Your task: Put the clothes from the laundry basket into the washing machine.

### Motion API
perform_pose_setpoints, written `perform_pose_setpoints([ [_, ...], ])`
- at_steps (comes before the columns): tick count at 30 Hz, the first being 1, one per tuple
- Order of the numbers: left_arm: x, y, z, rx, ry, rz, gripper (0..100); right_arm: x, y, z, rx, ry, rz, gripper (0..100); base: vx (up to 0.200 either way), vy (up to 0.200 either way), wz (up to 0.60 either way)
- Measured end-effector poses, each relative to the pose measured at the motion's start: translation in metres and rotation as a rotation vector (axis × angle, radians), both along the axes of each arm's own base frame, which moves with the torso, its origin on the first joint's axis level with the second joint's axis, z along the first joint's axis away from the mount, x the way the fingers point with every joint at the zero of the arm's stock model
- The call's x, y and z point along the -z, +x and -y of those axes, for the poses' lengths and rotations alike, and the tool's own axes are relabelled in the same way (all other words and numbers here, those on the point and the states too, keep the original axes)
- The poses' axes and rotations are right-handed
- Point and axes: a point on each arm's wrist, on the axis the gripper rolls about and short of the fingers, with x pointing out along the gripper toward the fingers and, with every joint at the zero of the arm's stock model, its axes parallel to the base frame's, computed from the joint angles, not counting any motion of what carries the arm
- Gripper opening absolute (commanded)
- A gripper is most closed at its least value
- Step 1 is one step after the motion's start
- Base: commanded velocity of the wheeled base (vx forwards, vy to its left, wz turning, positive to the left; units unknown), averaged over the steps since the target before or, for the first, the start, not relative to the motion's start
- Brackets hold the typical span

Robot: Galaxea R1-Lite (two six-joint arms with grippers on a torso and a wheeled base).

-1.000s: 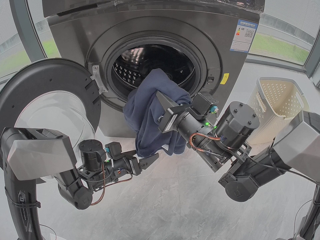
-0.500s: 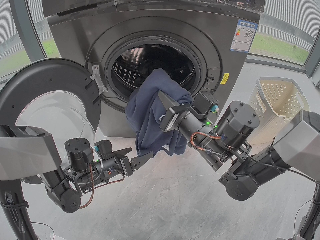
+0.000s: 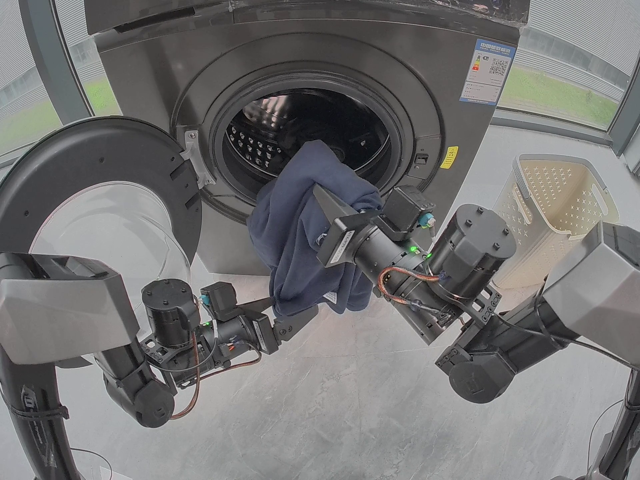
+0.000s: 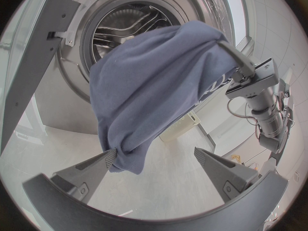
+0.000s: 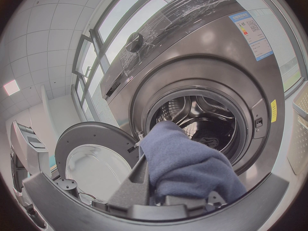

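Clearly the task is in the middle of one transfer and not finished. The right gripper [image 3: 337,198] is clamped on a dark navy blue garment [image 3: 300,241] of soft cloth. It holds this at the centre of the head view, just in front of the round drum opening [image 3: 307,125] of the dark grey metal front-loading washing machine [image 3: 427,81]. The upper fold shows against the opening, but most of the cloth hangs down outside, before the front panel, so I judge it as not yet loaded. The left gripper [image 3: 293,307] is below the garment, lower left of centre, with its fingers spread apart. In the left wrist view one fingertip [image 4: 110,158] touches the lowest hem and nothing is pinched. The round black door [image 3: 100,168] with a glass window stands wide open at the left. The cream perforated plastic laundry basket [image 3: 560,201] stands on the pale floor [image 3: 347,401] at the right, well apart from the garment; whether more clothes lie in it I cannot tell. A dark shape [image 5: 208,141] deep behind the drum opening may be an item already put in. What is left, I think, is to push this garment fully inside and release it.
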Motion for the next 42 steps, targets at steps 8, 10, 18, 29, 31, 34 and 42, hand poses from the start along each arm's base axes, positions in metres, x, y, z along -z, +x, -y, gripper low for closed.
perform_pose_setpoints([
  [8,0.016,0.014,0.004,-0.009,0.006,-0.014,100,-0.006,-0.004,0.0,-0.008,0.01,0.01,0,0.0,0.0,0.0],
  [10,0.019,0.015,0.004,-0.01,0.007,-0.018,100,-0.007,-0.005,0.0,-0.01,0.013,0.012,0,0.0,0.0,0.0],
  [18,0.024,0.021,0.006,-0.012,0.007,-0.021,100,-0.008,-0.008,-0.002,-0.019,0.017,0.013,0,0.0,0.0,0.0],
  [29,0.019,0.026,0.013,-0.007,-0.045,-0.026,100,-0.006,-0.009,-0.002,-0.022,0.013,0.006,0,0.0,0.0,0.0],
  [31,0.018,0.026,0.014,-0.007,-0.048,-0.023,100,-0.006,-0.009,-0.001,-0.022,0.013,0.006,0,0.0,0.0,0.0],
  [34,0.017,0.027,0.014,-0.022,-0.052,-0.018,0,-0.006,-0.009,-0.001,-0.022,0.013,0.005,0,0.0,0.0,0.0],
  [42,0.012,0.026,0.018,-0.022,-0.06,-0.006,0,-0.005,-0.009,-0.001,-0.021,0.013,0.004,0,0.0,0.0,0.0],
])
